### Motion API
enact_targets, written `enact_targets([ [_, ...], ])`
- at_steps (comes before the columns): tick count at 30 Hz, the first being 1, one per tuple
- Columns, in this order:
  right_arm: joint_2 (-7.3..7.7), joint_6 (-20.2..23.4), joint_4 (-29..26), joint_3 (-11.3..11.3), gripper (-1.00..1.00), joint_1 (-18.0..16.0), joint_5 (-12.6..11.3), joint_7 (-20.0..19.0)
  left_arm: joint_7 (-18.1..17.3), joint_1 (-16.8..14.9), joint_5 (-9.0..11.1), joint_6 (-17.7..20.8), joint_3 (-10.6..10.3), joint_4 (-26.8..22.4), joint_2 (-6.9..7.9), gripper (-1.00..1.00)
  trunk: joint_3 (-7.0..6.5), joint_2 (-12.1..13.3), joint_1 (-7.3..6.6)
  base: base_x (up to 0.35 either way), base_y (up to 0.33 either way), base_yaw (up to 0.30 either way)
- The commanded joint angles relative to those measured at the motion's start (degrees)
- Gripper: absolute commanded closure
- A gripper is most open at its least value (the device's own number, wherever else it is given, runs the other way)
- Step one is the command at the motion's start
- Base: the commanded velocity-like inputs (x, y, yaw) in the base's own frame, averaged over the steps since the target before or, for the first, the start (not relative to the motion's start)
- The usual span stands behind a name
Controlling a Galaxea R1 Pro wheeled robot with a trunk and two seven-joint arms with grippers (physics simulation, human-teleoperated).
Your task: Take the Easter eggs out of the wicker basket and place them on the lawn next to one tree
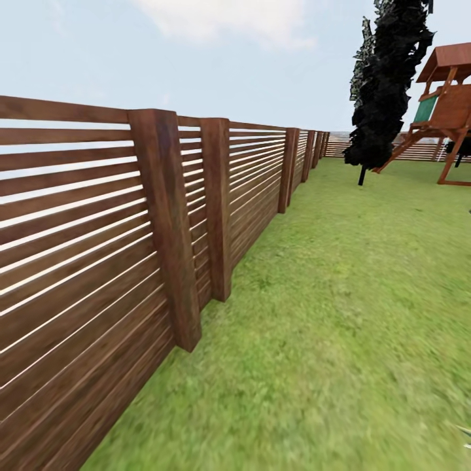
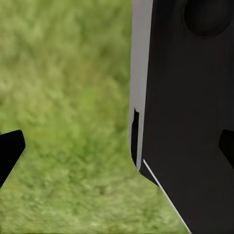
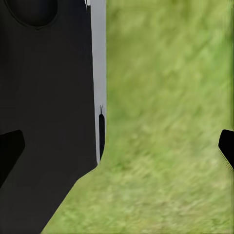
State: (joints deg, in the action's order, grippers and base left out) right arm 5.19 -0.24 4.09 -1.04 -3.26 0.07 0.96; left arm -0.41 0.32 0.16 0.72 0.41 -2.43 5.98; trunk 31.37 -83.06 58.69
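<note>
The lawn (image 1: pixel 340 307) of mottled green grass stretches ahead in the head view. The Easter eggs and the wicker basket are out of view. In the left wrist view my left gripper (image 2: pixel 119 151) is open, its dark fingertips (image 2: pixel 9 151) far apart over grass, with nothing between them. My right gripper (image 3: pixel 119 148) is likewise open over grass, its fingertips (image 3: pixel 226 146) wide apart and holding nothing.
A brown slatted wooden fence (image 1: pixel 98 248) runs along the left and recedes into the distance. An all-black dark tree (image 1: pixel 386 91) and a wooden playset (image 1: pixel 441 111) stand at the far right. The robot's dark body (image 2: pixel 190 112) is close beside both grippers.
</note>
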Motion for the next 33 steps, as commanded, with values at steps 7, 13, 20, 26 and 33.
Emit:
enact_targets([
  [7, -0.01, 0.0, 0.1, -0.2, -1.0, -0.1, 0.0, 0.1, 0.0, 0.0, 0.0, 0.1, 0.0, -0.1, 0.01, -1.0, 0.04, 0.0, 0.03, 0.339, 0.0, -0.002],
  [13, -0.01, -0.1, 0.1, -0.3, -1.0, -0.1, 0.0, 0.1, -0.1, 0.0, 0.0, 0.1, 0.0, -0.1, 0.03, -1.0, 0.04, 0.0, 0.03, 0.339, 0.0, -0.18],
  [20, -0.01, 0.0, 0.1, -0.2, -1.0, -0.1, 0.0, 0.1, 0.0, 0.0, 0.0, 0.1, 0.0, -0.1, 0.07, -1.0, 0.04, 0.0, 0.03, 0.339, 0.0, -0.102],
  [26, -0.01, 0.0, 0.1, -0.2, -1.0, -0.1, 0.0, 0.1, 0.0, 0.0, 0.0, 0.1, 0.0, -0.1, 0.08, -1.0, 0.04, 0.0, 0.03, 0.339, 0.0, -0.002],
  [33, -0.01, 0.0, 0.1, -0.2, -1.0, -0.1, 0.0, 0.1, -0.1, 0.0, 0.0, 0.1, 0.0, -0.1, 0.08, -1.0, 0.04, 0.0, 0.03, 0.339, 0.0, 0.0],
])
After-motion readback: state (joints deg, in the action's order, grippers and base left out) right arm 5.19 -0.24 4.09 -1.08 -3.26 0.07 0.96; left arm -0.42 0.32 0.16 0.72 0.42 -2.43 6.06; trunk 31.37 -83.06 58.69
